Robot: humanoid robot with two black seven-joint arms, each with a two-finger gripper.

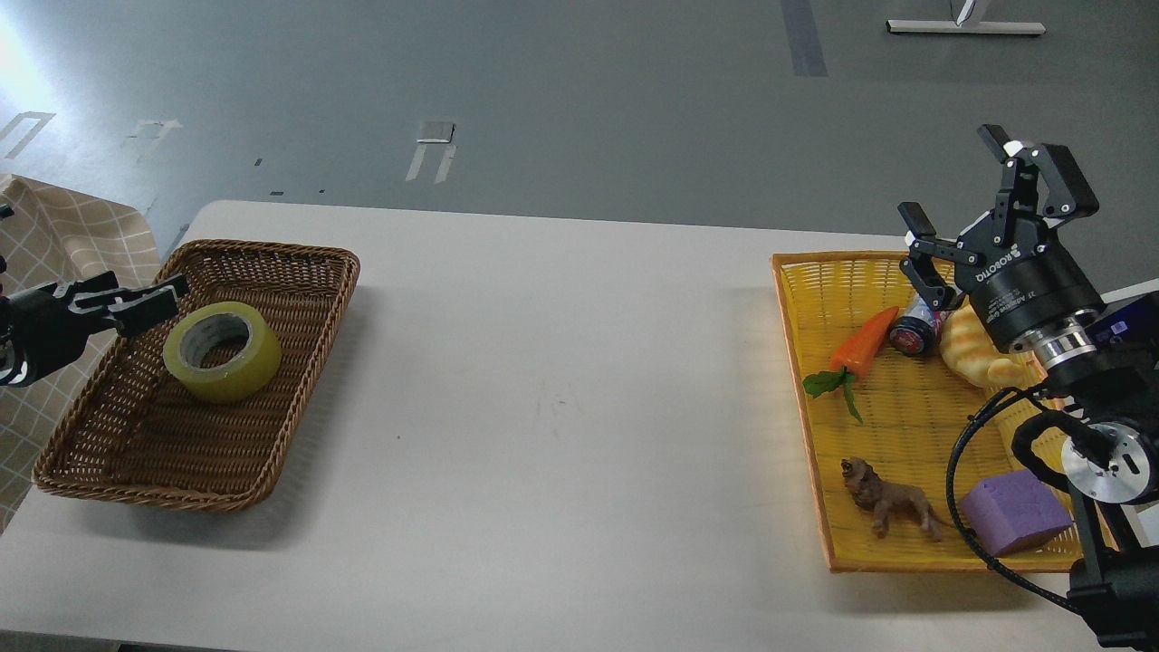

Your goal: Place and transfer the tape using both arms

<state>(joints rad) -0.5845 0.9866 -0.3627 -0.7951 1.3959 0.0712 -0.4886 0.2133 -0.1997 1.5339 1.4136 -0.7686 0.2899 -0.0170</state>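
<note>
Tape (222, 351) sits in the brown wicker basket (136, 435) at the far left of the table (561, 362), lying flat on its side with the grey core facing up, resting on the basket floor toward the far half. My left gripper (149, 303) comes in low over the basket's left rim, just beside the roll on its left, fingertips close to the tape's outer wall but apparently apart from it. I see that gripper almost edge-on and dark, so I cannot tell whether its fingers are spread or together; it holds nothing that I can make out. My guess is that the roll lying flat here, with the left fingers so near it, means the placing in this basket is done or nearly so.

Across a wide bare stretch of table, well apart from those fingers, the yellow tray (815, 435) lies at the right. Just below my right gripper's (960, 195) lower finger are a toy carrot (860, 349), a small dark can (914, 328) and a bread toy (973, 353); farther toward me lie a lion figure (892, 498) and a purple block (1014, 512).

The right gripper hangs raised above the tray's far corner, fingers wide apart and empty, pointing up and away. I judge it is parked clear so its cables and wrist stay off the toys.
</note>
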